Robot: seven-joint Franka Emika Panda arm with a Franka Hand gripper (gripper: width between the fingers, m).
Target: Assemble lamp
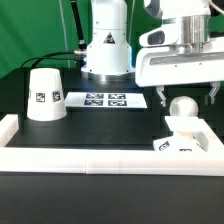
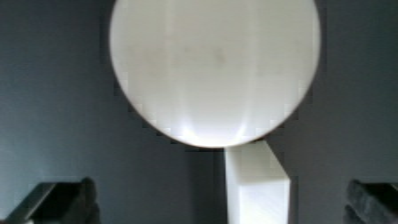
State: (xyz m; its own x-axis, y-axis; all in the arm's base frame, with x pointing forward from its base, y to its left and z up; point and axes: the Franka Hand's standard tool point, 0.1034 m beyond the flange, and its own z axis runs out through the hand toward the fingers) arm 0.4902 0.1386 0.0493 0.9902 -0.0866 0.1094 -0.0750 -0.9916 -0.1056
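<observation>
The bulb (image 1: 183, 107) is on the table behind the base (image 1: 186, 143) at the exterior view's right, with the shade (image 1: 45, 95) well apart at its left. The gripper (image 1: 186, 96) hangs over the bulb, jaws spread, holding nothing. It is probably light, stiff plastic; the round head looks slippery, so the stem (image 2: 254, 180) seems the surer hold.

The arm (image 1: 107, 45) is clad in glossy white, rounded shells, with a small dark mark on its flared lower segment, and thin black cables (image 1: 60, 50) are seen beside it. Directly above the fingers (image 1: 160, 97), which are short, dark and blocky, a broad white block (image 1: 178, 66) with rounded corners and grey seams is seen.
</observation>
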